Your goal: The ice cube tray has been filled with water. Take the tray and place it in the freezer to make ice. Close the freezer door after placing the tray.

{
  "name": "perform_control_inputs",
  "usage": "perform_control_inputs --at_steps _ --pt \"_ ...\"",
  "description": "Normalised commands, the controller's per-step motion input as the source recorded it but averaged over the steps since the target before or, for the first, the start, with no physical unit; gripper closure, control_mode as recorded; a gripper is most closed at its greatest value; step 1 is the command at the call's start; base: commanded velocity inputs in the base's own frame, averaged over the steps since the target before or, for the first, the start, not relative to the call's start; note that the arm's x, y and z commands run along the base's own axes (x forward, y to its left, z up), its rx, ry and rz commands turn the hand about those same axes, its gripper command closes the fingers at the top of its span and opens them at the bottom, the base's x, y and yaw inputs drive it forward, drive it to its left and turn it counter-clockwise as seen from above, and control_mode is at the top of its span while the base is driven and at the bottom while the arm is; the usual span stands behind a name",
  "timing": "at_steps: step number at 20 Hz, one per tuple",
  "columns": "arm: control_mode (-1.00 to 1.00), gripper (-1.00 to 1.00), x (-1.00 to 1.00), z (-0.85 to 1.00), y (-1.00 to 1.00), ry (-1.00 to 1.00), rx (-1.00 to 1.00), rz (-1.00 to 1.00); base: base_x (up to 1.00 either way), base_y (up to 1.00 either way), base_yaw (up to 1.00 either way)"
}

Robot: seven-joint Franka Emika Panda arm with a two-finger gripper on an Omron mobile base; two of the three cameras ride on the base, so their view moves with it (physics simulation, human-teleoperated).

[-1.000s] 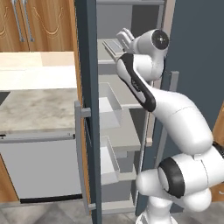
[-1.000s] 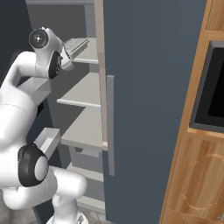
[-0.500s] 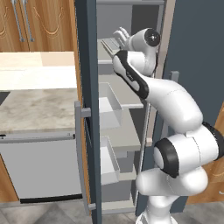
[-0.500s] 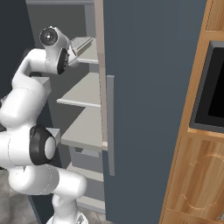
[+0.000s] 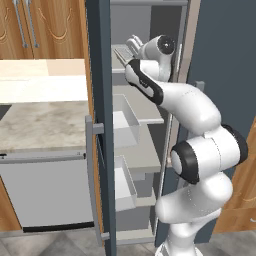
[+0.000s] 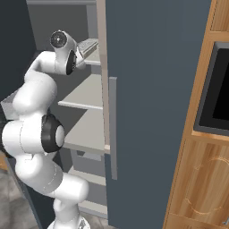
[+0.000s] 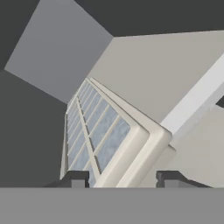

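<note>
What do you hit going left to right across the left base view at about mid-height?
Speckled grey stone counter → edge-on slate-blue freezer door with its long grey vertical handle → white bin inside the freezer → white arm → plain slate-blue door.

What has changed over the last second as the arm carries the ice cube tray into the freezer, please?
The gripper has pushed deeper into the freezer at upper-shelf height, carrying the ice cube tray further in, with the arm stretching out behind it. The tray stays clamped between the fingers. The freezer door stands open as before, and the base has not moved.
</note>
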Motion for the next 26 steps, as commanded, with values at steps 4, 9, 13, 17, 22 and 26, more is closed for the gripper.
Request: perform_control_inputs --at_steps 4,9,13,17,22,26 --pt "-1.00 1.00 0.49 -0.23 0.00 0.03 -0.03 0.00 0.00 0.00 0.00" --pt "-1.00 1.00 0.59 -0.11 0.04 0.02 -0.03 -0.01 0.00 0.00 0.00" --pt "-1.00 -1.00 0.66 0.00 0.10 0.03 -0.02 -0.06 0.00 0.00 0.00" --pt "-1.00 -1.00 0.62 0.00 0.13 0.06 0.00 -0.08 0.00 0.00 0.00" --pt "-1.00 -1.00 -0.07 0.00 0.00 0.01 0.00 -0.11 0.00 0.00 0.00" --pt "-1.00 -1.00 -0.56 -0.03 0.00 0.00 0.00 -0.11 0.00 0.00 0.00"
